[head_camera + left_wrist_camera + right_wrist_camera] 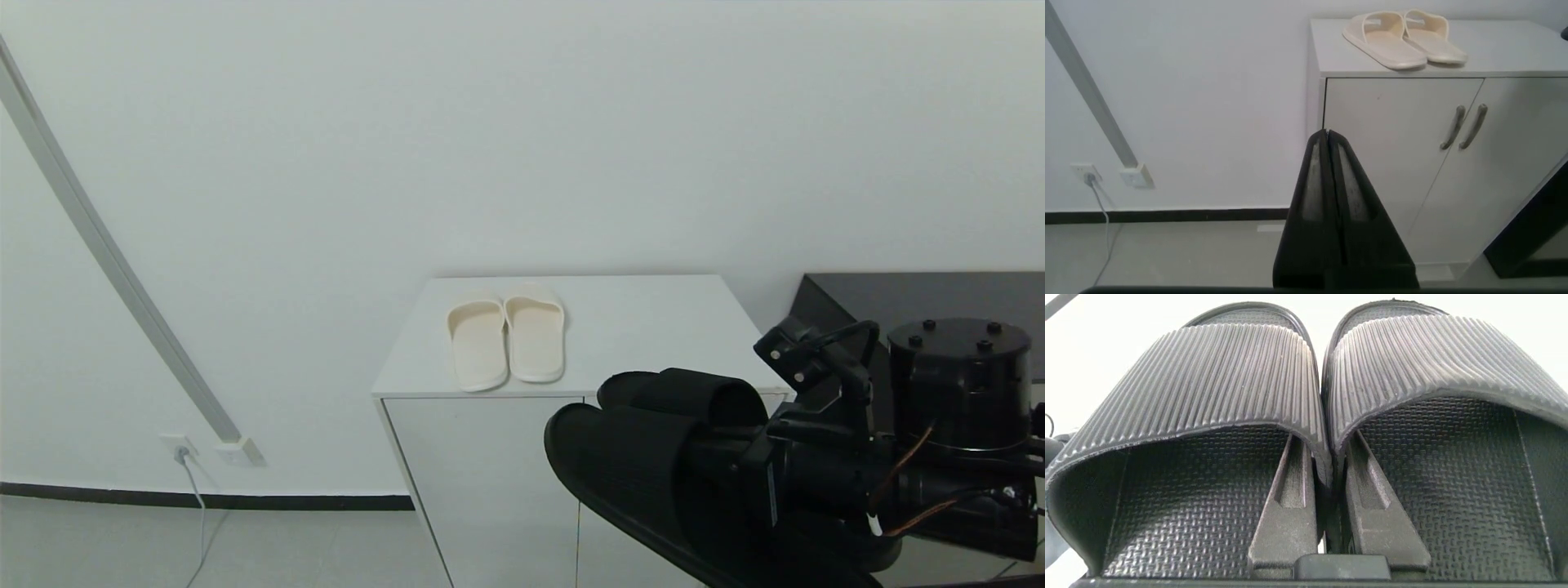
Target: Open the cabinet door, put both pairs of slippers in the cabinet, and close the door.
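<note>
Right tool (1327,457) is clamped on the touching inner edges of two black slippers (1241,400), one finger inside each. Left tool (1327,145) has its fingers pressed together, empty. At ten o'clock from the black pair, two cream slippers (506,339) lie atop the cabinet (482,474), both doors (1396,163) shut, interior hidden.

White cabinet (653,327) set against the wall, standing on a pale floor (98,539). On its flat top, toward the left half, a pair of cream slippers (506,341), side by side and touching, soles down, heels at the front edge, toes toward the wall. Both doors shut, with two slim handles (1452,128) just beside each other at the middle seam.
</note>
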Motion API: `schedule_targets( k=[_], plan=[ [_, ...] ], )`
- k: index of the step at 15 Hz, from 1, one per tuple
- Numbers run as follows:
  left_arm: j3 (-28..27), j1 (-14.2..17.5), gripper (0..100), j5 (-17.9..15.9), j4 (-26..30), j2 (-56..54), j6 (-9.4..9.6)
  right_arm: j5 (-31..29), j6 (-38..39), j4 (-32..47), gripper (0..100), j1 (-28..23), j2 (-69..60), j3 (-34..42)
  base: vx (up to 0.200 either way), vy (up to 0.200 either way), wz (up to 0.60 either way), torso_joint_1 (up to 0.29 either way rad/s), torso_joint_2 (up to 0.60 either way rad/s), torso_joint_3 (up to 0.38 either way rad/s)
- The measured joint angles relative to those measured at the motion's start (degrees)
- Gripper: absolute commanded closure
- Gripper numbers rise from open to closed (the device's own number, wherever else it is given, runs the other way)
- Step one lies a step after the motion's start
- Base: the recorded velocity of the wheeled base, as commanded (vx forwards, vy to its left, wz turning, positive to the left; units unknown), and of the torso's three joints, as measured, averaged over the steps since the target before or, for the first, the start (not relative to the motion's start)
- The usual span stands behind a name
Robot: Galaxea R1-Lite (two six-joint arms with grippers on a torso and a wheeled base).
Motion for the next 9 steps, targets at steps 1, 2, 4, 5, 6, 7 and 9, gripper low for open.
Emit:
schedule_targets(
  k=[1,2,4,5,6,7,9],
  plan=[
    [0.0,0.0,100,0.0,0.0,0.0,0.02,0.0,0.0,0.0,100,0.1,0.1,0.1,0.000,0.000,0.00,-0.090,0.20,0.110],
    [0.0,0.0,100,0.0,0.0,0.0,0.02,0.0,0.0,0.0,100,0.1,0.1,0.2,0.000,0.000,0.00,-0.139,0.33,0.178],
    [0.0,0.0,100,0.1,0.0,0.0,0.10,0.0,0.0,0.0,100,0.4,0.2,0.2,0.000,0.000,0.00,-0.149,0.36,0.195],
    [0.1,0.0,100,0.1,0.0,0.0,0.10,0.0,-0.1,0.0,100,0.6,0.2,0.3,0.000,0.000,0.00,-0.159,0.37,0.203],
    [0.1,0.0,100,0.0,0.0,0.0,0.11,0.0,-0.1,0.0,100,0.8,0.2,0.5,0.000,0.000,0.00,-0.173,0.38,0.207],
    [0.1,0.0,100,0.0,0.0,0.0,0.10,0.0,-0.1,0.0,100,0.8,0.2,0.7,0.000,0.000,0.00,-0.163,0.38,0.207],
    [0.1,0.0,0,0.0,0.0,0.0,-0.04,0.2,-0.1,0.0,100,1.4,0.3,1.0,0.000,0.000,0.00,-0.188,0.43,0.239]
  ],
)
